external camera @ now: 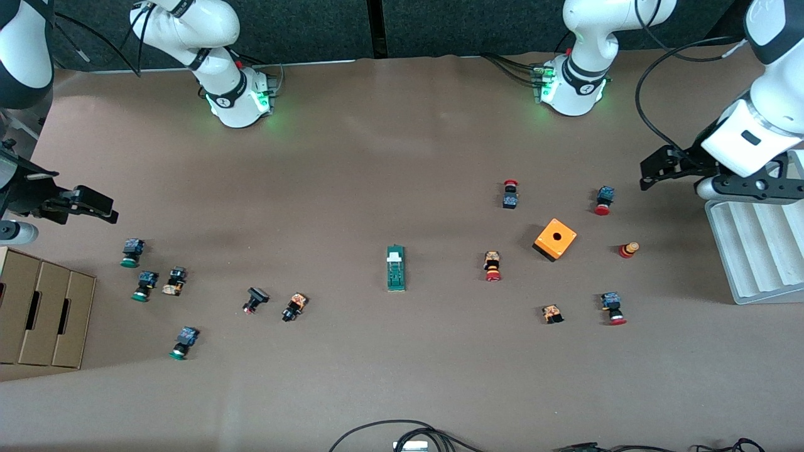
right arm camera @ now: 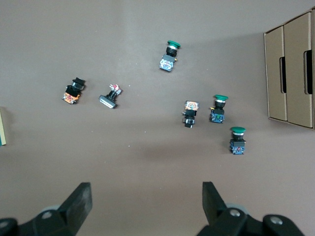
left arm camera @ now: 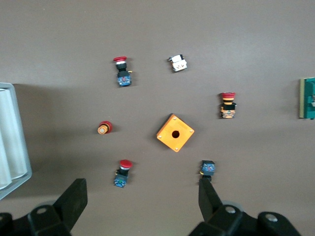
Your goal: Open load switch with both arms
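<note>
The load switch (external camera: 396, 269), a narrow dark-green block with a white piece at its end toward the robots, lies flat mid-table. Only its edge shows in the left wrist view (left arm camera: 308, 98) and the right wrist view (right arm camera: 2, 127). My left gripper (external camera: 650, 172) hangs open and empty over the table at the left arm's end, beside the white tray; its wide-apart fingers show in its wrist view (left arm camera: 141, 189). My right gripper (external camera: 103, 210) hangs open and empty over the right arm's end, close to the green-capped buttons; it also shows in its wrist view (right arm camera: 146, 191). Both are well away from the switch.
An orange cube with a hole (external camera: 555, 239) and several red-capped push buttons (external camera: 493, 266) lie toward the left arm's end. Green-capped buttons (external camera: 146, 285) and a cardboard box (external camera: 44, 314) are at the right arm's end. A white ridged tray (external camera: 754, 251) stands at the left arm's end.
</note>
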{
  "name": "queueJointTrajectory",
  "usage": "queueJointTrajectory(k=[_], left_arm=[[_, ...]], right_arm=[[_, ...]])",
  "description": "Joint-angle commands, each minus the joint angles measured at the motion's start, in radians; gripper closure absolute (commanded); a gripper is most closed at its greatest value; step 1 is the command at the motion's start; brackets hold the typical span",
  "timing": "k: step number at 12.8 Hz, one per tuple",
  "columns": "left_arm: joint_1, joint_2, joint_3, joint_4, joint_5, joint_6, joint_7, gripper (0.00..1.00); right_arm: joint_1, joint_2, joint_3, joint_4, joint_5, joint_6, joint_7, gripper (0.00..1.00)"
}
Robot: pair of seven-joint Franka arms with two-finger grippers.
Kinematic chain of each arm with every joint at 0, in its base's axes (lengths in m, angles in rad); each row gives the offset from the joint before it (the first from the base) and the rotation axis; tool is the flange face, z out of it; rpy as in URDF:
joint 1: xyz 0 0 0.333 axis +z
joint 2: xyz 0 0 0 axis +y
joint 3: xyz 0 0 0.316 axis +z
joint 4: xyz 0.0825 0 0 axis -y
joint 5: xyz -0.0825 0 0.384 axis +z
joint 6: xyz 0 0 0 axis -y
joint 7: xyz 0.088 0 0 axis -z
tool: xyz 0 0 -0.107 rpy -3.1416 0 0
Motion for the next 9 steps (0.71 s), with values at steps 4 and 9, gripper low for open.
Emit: queueJointTrajectory(k=[4, 9], left_arm=[[0.009, 0.004, -0.006, 0.022, 0.032, -0.030, 0.000, 0.00], [0.008, 0.006, -0.007, 0.024, 0.032, -0.031, 0.002, 0.00]], right_arm=[[0.001, 0.008, 0.002, 0.014, -0.012, -0.009, -0.009, 0.00], [0.001, 0.008, 0.002, 0.014, -0.006, -0.009, -0.009, 0.00]])
